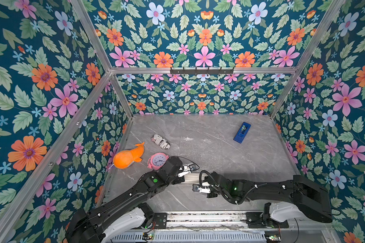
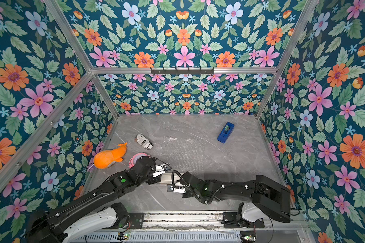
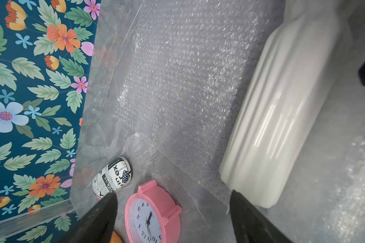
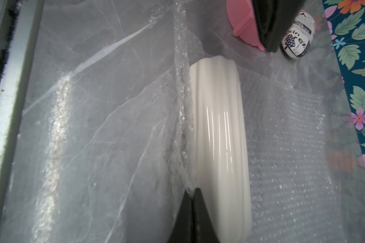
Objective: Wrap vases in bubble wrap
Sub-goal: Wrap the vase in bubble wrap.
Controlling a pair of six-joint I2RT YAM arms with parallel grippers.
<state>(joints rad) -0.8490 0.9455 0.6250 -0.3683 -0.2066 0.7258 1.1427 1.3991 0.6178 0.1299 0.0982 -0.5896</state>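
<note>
The cream-white ribbed vase [image 3: 278, 117] lies on its side on the bubble wrap [image 3: 188, 84], near the front of the table. In both top views only a pale strip of the vase [image 1: 191, 178] [image 2: 165, 178] shows between the two arms. The wrap [image 1: 200, 151] stretches flat toward the back. My right gripper [image 4: 193, 191] is shut on a raised fold of the bubble wrap [image 4: 182, 117] that stands against the vase's side [image 4: 219, 136]. My left gripper [image 3: 173, 197] is open at the vase's base end, one finger [image 3: 247, 216] beside it, and holds nothing.
A pink alarm clock [image 1: 157, 161] stands close to the left gripper, with an orange plush whale [image 1: 128, 156] and a newspaper-print cylinder [image 1: 160, 141] beyond it. A blue tape dispenser [image 1: 242, 132] sits at the back right. Flowered walls enclose the marble table [image 1: 251, 160].
</note>
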